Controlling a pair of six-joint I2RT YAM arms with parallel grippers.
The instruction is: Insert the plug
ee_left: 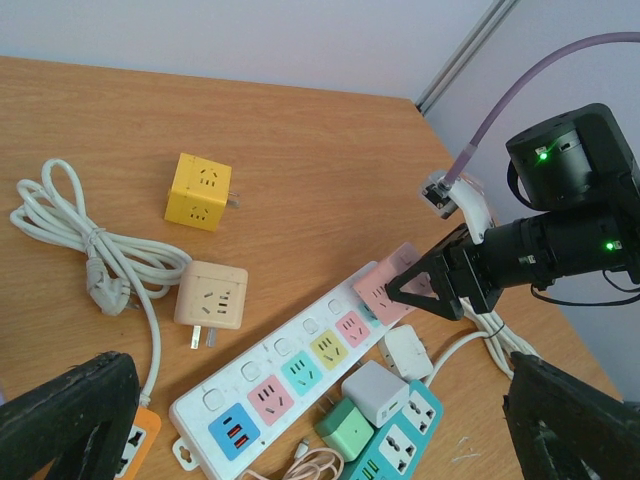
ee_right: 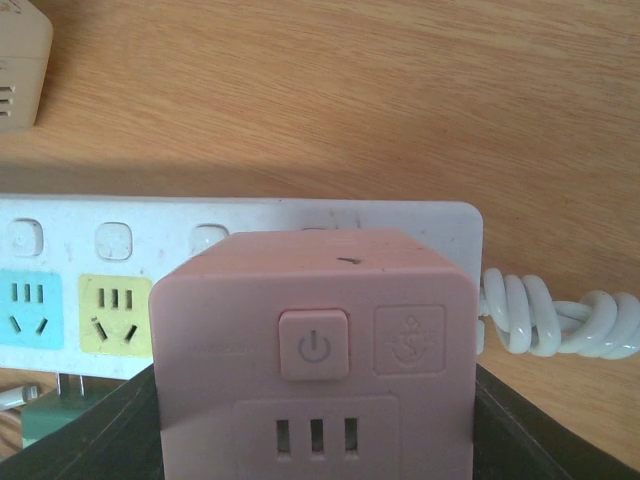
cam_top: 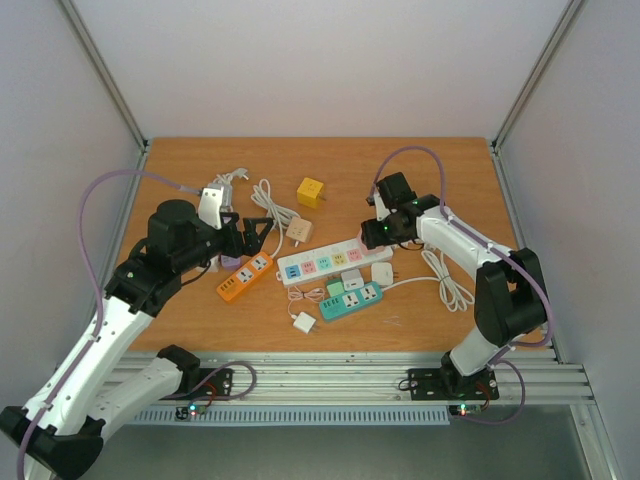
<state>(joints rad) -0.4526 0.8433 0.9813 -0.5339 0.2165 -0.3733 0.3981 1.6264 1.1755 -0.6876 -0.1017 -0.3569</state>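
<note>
My right gripper (cam_top: 376, 232) is shut on a pink cube plug adapter (ee_right: 310, 350), its fingers (ee_right: 545, 440) on both sides of it. The cube is at the right end of the white power strip (cam_top: 325, 260), over its last socket; its prongs are hidden, so I cannot tell if they are in. The left wrist view shows the cube (ee_left: 385, 285) tilted against the strip (ee_left: 290, 375). The strip (ee_right: 250, 215) has coloured sockets, free along its length. My left gripper (cam_top: 255, 232) is open and empty, above the table left of the strip.
A yellow cube adapter (cam_top: 310, 191) and a beige one (cam_top: 299, 231) lie behind the strip. An orange strip (cam_top: 245, 277) lies at the left and a teal strip (cam_top: 352, 301) with small chargers in front. A coiled white cord (cam_top: 448, 275) lies at the right.
</note>
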